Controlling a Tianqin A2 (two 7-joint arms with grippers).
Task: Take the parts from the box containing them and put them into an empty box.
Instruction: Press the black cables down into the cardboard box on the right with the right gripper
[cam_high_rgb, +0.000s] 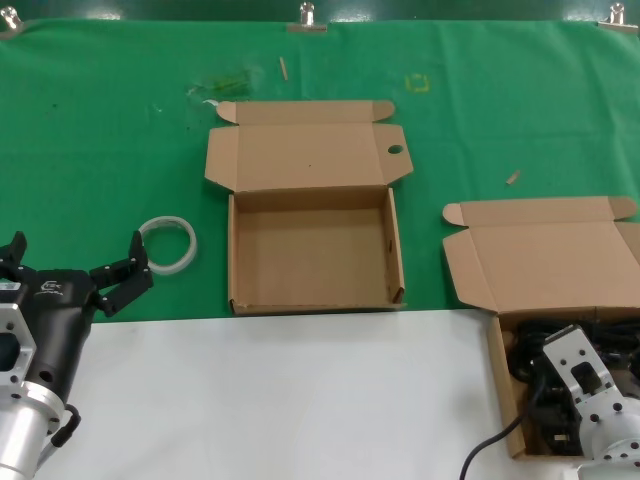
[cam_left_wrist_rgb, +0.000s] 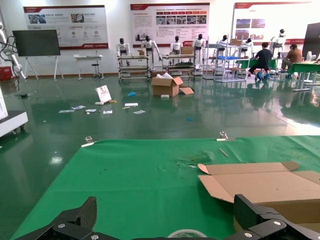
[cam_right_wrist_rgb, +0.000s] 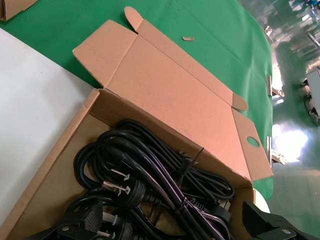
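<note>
The parts (cam_right_wrist_rgb: 165, 185), black power cables with moulded plugs, lie tangled in the box containing them (cam_high_rgb: 497, 370) at the front right; its lid (cam_right_wrist_rgb: 170, 95) is folded back. My right gripper (cam_right_wrist_rgb: 170, 225) is low inside that box (cam_right_wrist_rgb: 60, 150), open, its fingers (cam_right_wrist_rgb: 265, 222) either side of the cables (cam_high_rgb: 530, 352) and gripping nothing. From the head camera the right gripper (cam_high_rgb: 556, 405) is mostly hidden under its wrist. The empty box (cam_high_rgb: 315, 300) sits in the middle with its holed lid (cam_high_rgb: 300, 155) open. My left gripper (cam_high_rgb: 78, 243) hovers open at the front left.
A translucent white ring (cam_high_rgb: 168, 243) lies on the green cloth just beyond the left gripper (cam_left_wrist_rgb: 170, 226), between it and the empty box (cam_left_wrist_rgb: 270, 187). A white surface (cam_high_rgb: 280, 400) covers the table's front. Small scraps (cam_high_rgb: 512, 178) dot the cloth behind.
</note>
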